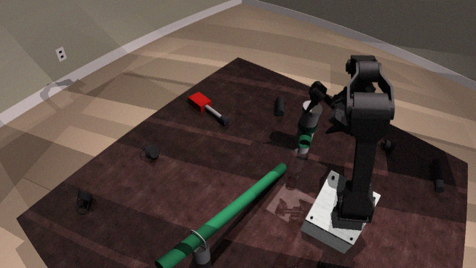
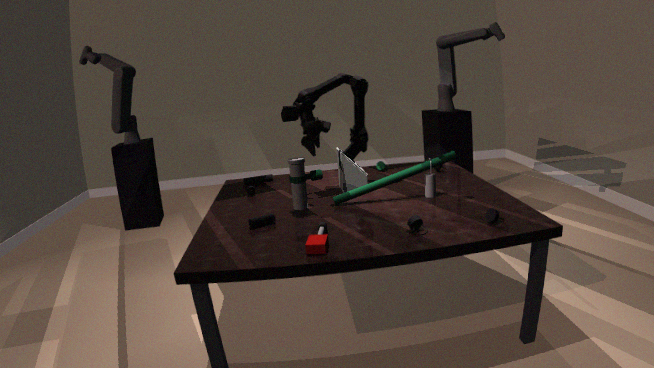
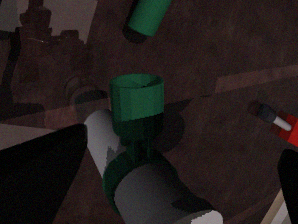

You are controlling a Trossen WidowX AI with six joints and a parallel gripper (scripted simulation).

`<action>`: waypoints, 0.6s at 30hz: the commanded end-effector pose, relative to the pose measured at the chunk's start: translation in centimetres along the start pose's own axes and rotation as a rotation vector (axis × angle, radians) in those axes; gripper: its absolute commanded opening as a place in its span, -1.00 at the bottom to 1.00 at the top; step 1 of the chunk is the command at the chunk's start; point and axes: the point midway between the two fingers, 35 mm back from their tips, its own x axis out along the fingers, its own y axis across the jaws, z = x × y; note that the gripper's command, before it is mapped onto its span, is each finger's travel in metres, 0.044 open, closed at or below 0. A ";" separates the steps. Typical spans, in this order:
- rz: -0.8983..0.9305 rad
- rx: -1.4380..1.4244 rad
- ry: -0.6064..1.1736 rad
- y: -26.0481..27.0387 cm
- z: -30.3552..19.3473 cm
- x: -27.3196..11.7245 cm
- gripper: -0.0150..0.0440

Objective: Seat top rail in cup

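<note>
The green rail (image 1: 236, 208) (image 2: 395, 177) (image 3: 150, 15) slopes through the wire loop cap (image 1: 204, 240) on the small post (image 1: 201, 256) (image 2: 430, 186). Its cut end is low near the table, apart from the cup. The grey big post (image 1: 310, 118) (image 2: 299, 195) (image 3: 150, 192) stands upright. Its green brace band (image 2: 297, 180) (image 3: 111, 185) sits below the post cap, with the green rail-end cup (image 1: 304, 141) (image 2: 316, 175) (image 3: 136, 102) facing the rail's side. My gripper (image 2: 312, 150) (image 3: 188, 148) is open and empty, above the big post and cup, touching neither rail nor cup visibly.
A red-headed mallet (image 1: 199, 100) (image 2: 316, 244) (image 3: 290, 131) lies beyond the post. A dark cylinder (image 1: 279, 106) (image 2: 262, 221) lies near it. Small dark clamps (image 1: 151, 152) (image 1: 84, 201) lie on the table (image 2: 350, 260). A pale plate (image 1: 324, 207) (image 2: 351, 175) is at the arm's base.
</note>
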 end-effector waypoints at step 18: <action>-0.009 -0.099 -0.037 3.5 -0.8 5.2 1.00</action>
